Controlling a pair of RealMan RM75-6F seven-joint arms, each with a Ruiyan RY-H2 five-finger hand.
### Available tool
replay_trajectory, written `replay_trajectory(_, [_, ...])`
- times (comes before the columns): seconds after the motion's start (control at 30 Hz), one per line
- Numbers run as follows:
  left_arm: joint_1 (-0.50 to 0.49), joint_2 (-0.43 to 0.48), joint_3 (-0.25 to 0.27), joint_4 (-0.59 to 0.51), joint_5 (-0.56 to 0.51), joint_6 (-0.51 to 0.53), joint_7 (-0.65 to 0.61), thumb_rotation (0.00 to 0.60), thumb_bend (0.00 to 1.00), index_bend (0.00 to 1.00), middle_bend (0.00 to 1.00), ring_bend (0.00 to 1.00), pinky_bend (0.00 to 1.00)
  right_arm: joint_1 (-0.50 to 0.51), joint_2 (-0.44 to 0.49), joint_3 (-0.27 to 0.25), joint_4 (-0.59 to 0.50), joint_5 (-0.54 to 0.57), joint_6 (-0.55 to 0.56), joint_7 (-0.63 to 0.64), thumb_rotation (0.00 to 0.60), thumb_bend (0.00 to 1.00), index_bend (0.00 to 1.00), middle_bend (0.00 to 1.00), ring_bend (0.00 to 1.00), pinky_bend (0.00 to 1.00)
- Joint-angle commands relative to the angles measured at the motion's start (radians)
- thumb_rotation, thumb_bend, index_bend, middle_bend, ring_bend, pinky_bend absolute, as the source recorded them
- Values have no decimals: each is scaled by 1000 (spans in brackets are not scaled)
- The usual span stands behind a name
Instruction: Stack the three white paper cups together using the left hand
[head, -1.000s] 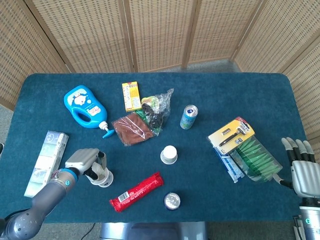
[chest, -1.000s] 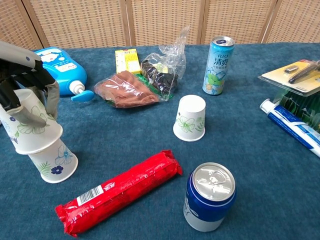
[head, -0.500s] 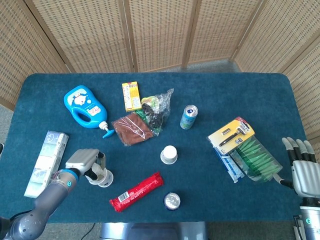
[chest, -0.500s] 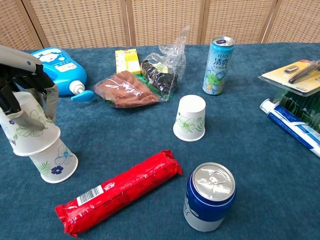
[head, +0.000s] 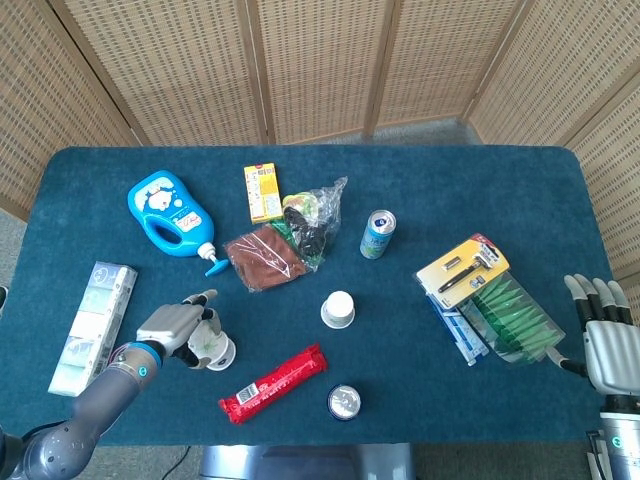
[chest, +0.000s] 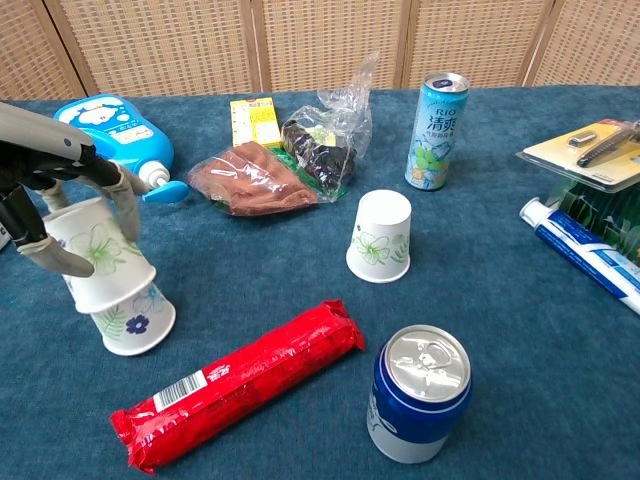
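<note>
Left hand (chest: 55, 215) has shifted right, gripping the upper cup (chest: 100, 255), tilted over the lower cup (chest: 135, 322); right hand (head: 607, 340) open, unchanged

Blue-carpeted table (head: 480, 180). Landmark: lone upturned white cup (chest: 381, 236), mid-table. Behind it: green drink can (chest: 436, 117), plastic bag (chest: 328, 128), brown packet (chest: 245, 178), yellow box (chest: 253, 121). Far left: blue detergent bottle (head: 168, 211), tissue pack (head: 94, 325), stacked cups (chest: 112, 275). Front: red biscuit pack (chest: 235, 384), blue can (chest: 417, 392). Right: razor pack (head: 462, 266), toothpaste (chest: 588, 252).
</note>
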Motion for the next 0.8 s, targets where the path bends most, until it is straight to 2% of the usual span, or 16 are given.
replay_trajectory(0.03, [6, 5, -2, 0, 14, -6, -12, 600, 305, 286, 0, 0, 257, 0, 1, 1, -1, 1, 1, 1, 600, 99, 60, 0, 0, 3])
replay_trajectory(0.43, [78, 21, -26, -4, 171, -55, -118, 600, 306, 279, 0, 0, 256, -1, 3, 2, -6, 3, 3, 0, 600, 98, 60, 0, 0, 3])
replay_trajectory(0.63, [70, 34, 14, -14, 180, -37, -66, 600, 303, 265, 0, 0, 253, -2, 6, 4, -7, 4, 3, 5, 600, 105, 62, 0, 0, 4])
replay_trajectory(0.8, [67, -1, 46, -2, 177, -20, -28, 600, 300, 241, 0, 0, 237, -2, 5, 1, -9, 2, 2, 0, 600, 106, 61, 0, 0, 3])
